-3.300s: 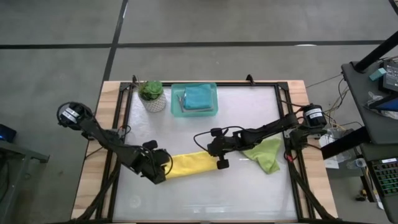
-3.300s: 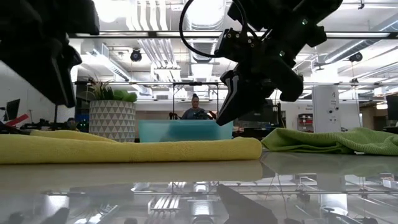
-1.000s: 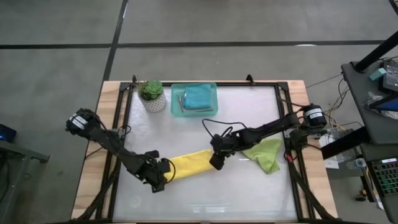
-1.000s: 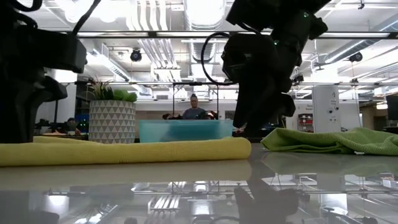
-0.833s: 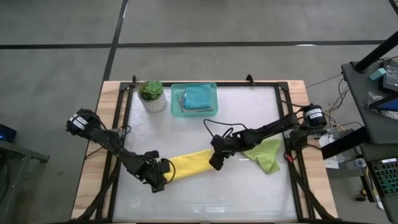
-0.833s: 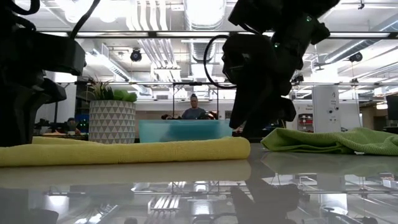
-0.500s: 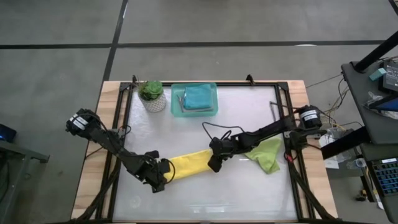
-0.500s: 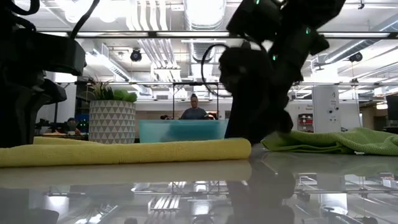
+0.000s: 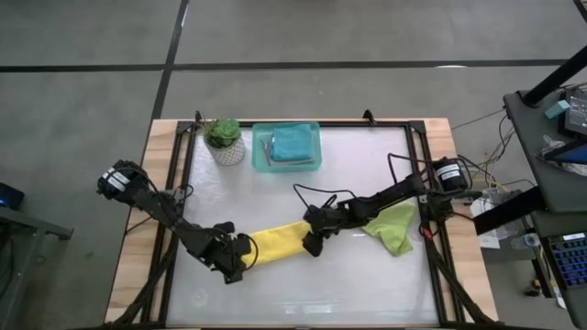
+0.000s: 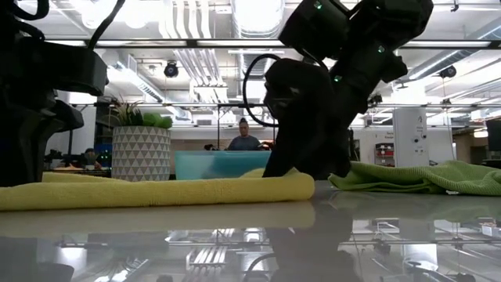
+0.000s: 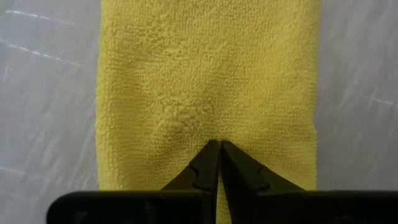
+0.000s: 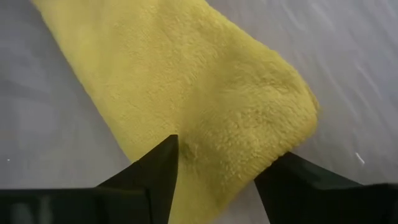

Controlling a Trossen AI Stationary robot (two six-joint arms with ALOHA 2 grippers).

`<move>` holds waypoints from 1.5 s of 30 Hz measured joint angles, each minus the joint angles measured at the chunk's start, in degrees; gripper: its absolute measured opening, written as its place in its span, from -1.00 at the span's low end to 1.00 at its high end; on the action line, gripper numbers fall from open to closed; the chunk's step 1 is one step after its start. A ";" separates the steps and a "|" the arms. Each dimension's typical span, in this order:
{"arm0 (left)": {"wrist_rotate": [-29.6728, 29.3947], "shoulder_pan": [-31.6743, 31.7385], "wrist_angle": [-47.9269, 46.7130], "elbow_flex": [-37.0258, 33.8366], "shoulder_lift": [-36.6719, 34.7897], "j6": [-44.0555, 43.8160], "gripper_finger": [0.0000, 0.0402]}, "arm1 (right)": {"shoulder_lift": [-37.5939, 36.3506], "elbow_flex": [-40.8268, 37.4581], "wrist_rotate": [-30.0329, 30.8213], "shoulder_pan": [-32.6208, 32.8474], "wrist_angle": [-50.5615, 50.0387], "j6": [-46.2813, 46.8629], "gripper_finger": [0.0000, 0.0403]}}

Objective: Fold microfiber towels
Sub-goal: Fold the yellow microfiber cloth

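My left hand point(image 9: 240, 258) is pinched shut on the near end of the yellow towel point(image 9: 275, 242) lying on the table point(image 9: 367, 284), while my right hand point(image 9: 309, 240) straddles its far end, fingers point(image 12: 155, 171) spread around the fold.

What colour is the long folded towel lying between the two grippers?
Yellow: the folded microfiber towel shows best in the left wrist view.
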 joint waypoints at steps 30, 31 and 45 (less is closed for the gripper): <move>-0.70 0.26 -0.18 -0.11 -0.22 0.09 -0.97 | 5.45 0.15 -2.76 -0.15 11.84 1.29 -0.84; -1.04 0.26 -0.21 -0.13 -0.22 0.09 -0.97 | 5.32 0.11 -2.78 -0.15 11.78 0.85 -0.89; -1.57 0.28 -0.44 0.31 -2.10 1.65 -0.97 | -1.01 0.32 -4.01 -2.68 1.64 -1.69 -0.93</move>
